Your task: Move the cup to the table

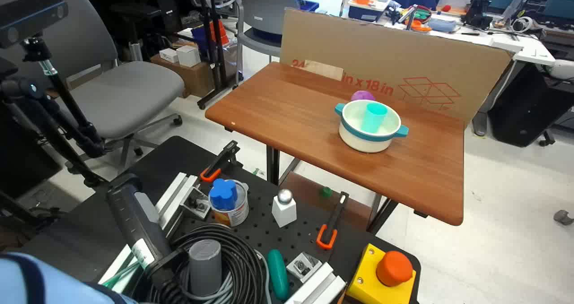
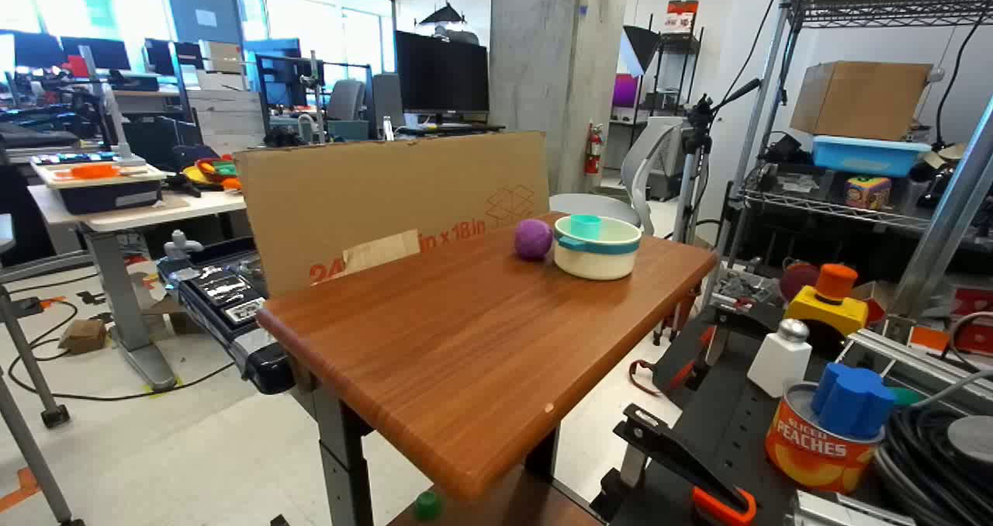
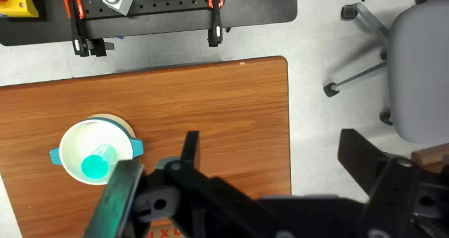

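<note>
The small teal cup [image 1: 373, 117] stands inside the white bowl [image 1: 365, 140] with teal handles, and both exterior views show its top near the bowl's rim. I cannot tell whether its mouth faces up. The bowl rests on the reddish-brown wooden table [image 2: 465, 301]. From above, in the wrist view, the cup [image 3: 96, 166] sits toward the lower part of the bowl [image 3: 75, 143]. My gripper [image 3: 270, 139] is wide open with nothing between its fingers, off to the right of the bowl, over the table's edge and the floor. Neither exterior view shows the gripper.
A purple ball [image 2: 534, 239] lies beside the bowl. Along the table's far side stands a tall cardboard panel [image 1: 381, 66]. A black bench across a gap carries orange-tipped clamps, a peaches can [image 2: 822, 444], a white shaker [image 1: 284, 210] and a yellow box with a red button [image 1: 381, 275].
</note>
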